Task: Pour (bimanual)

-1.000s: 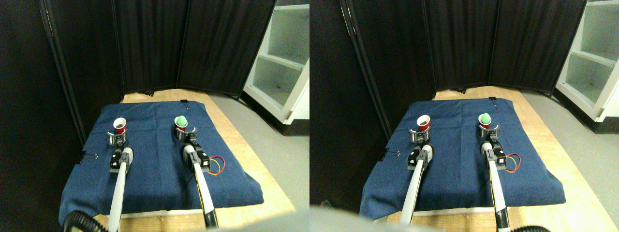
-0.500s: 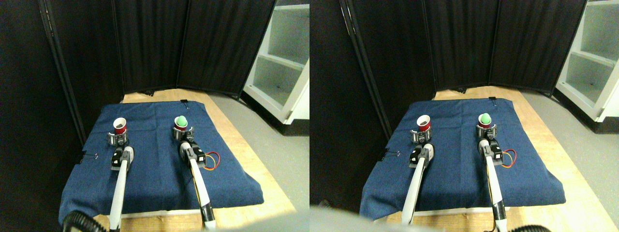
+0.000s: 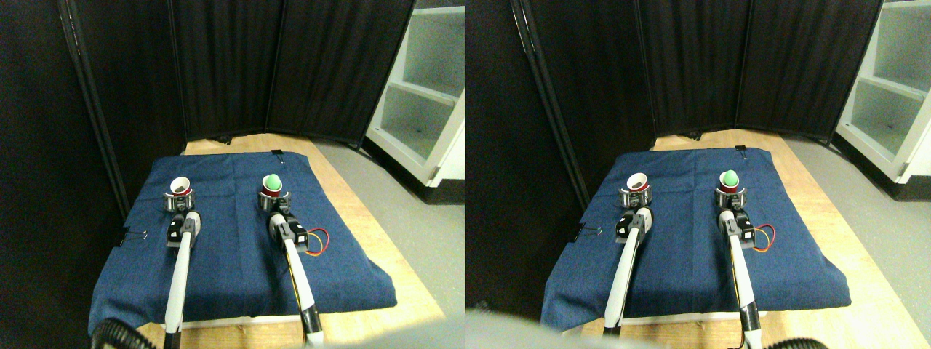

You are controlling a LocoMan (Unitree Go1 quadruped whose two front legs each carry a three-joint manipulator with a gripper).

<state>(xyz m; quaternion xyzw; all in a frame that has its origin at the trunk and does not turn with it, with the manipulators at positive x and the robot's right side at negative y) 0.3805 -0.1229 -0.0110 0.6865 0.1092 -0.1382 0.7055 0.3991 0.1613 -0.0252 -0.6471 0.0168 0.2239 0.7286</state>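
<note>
The blue cloth point(image 3: 240, 240) covering the wooden platform point(image 3: 364, 218) serves as the reference for this inspection. Toward the far left of the cloth stands a red cup point(image 3: 178, 188) with a white rim, apparently empty or holding something dark; toward the far right of the cloth stands a second red cup point(image 3: 272, 187) carrying a green ball point(image 3: 273, 179) that rises above its rim. The left gripper point(image 3: 177, 202) sits around the lower body of the empty cup, its grey jaws flanking the cup wall on either side; the right gripper point(image 3: 273, 198) sits likewise around the base of the loaded cup. At this size it cannot be determined whether either pair of jaws is pressed against its cup or merely standing around it, so grip is unconfirmed on both sides. Both cups stand upright and well apart from each other on the cloth, an arrangement that gives each manipulator its own vessel and clear room to approach without crossing. The low placement of the jaws, in my judgement, keeps the rims free for the transfer. Loose red and yellow wires point(image 3: 318, 243) lie on the cloth just to the right of the right manipulator. A binder clip point(image 3: 133, 235) holds the cloth at its left edge. The pour has not begun: the ball remains in its cup, and both cups have yet to be lifted.
</note>
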